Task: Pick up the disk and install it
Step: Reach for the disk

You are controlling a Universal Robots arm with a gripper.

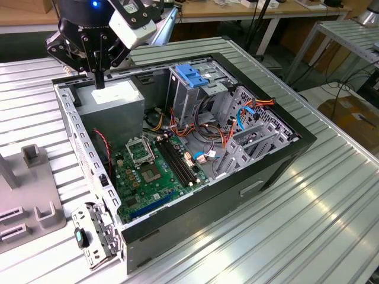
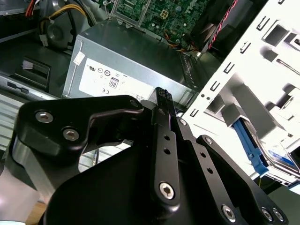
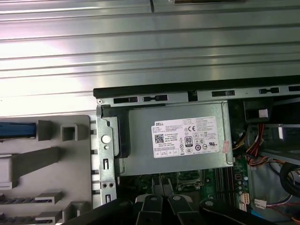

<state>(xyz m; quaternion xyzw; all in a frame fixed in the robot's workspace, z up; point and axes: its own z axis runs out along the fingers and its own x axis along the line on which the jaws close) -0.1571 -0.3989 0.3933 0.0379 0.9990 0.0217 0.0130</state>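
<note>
The disk [image 2: 281, 158] lies outside the computer case [image 1: 237, 195], in the grey holder [image 3: 56, 159] on the ribbed surface [image 1: 308, 225] just beside the case wall. The gripper [image 1: 99, 83] hangs well apart from it, over the grey power supply [image 3: 187, 136] inside the case, its 2 fingers [image 2: 161, 101] closed together on nothing.

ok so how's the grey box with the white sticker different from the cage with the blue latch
The grey box is a closed block lying flat, white sticker on top; the cage stands upright, open-sided, with a blue latch on top. The gripper hangs nearest the box, not the cage. Both are grey metal inside the open computer case.
</note>
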